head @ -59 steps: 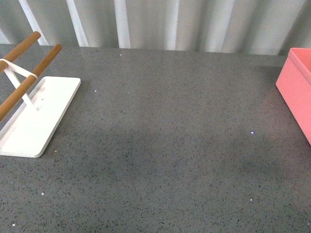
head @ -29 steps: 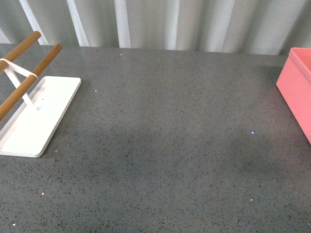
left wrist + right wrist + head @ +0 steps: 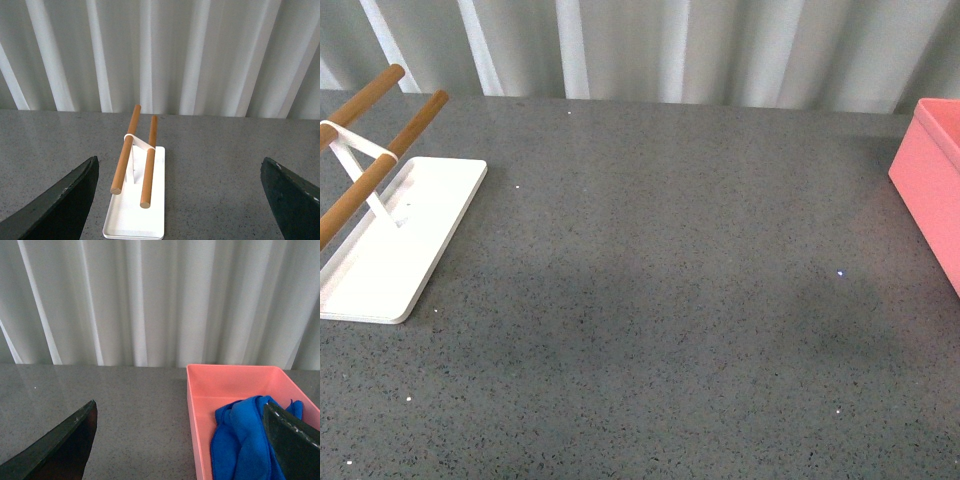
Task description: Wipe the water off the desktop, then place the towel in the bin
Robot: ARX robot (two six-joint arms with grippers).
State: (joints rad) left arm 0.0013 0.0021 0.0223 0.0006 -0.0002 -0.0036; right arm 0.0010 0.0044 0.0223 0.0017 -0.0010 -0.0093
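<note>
The dark grey speckled desktop (image 3: pixel 670 280) fills the front view; I see no water on it. The salmon-pink bin (image 3: pixel 930 185) stands at its right edge. In the right wrist view the blue towel (image 3: pixel 245 440) lies crumpled inside the bin (image 3: pixel 225 375). My right gripper (image 3: pixel 182 450) is open and empty, its fingers wide apart, one over the desktop and one over the towel. My left gripper (image 3: pixel 182 205) is open and empty above the desktop (image 3: pixel 215 170). Neither gripper shows in the front view.
A flat white stand (image 3: pixel 390 240) with two wooden bars (image 3: pixel 380 160) sits at the left of the desktop, also in the left wrist view (image 3: pixel 135 200). A white pleated curtain (image 3: pixel 670 45) runs behind the desk's far edge.
</note>
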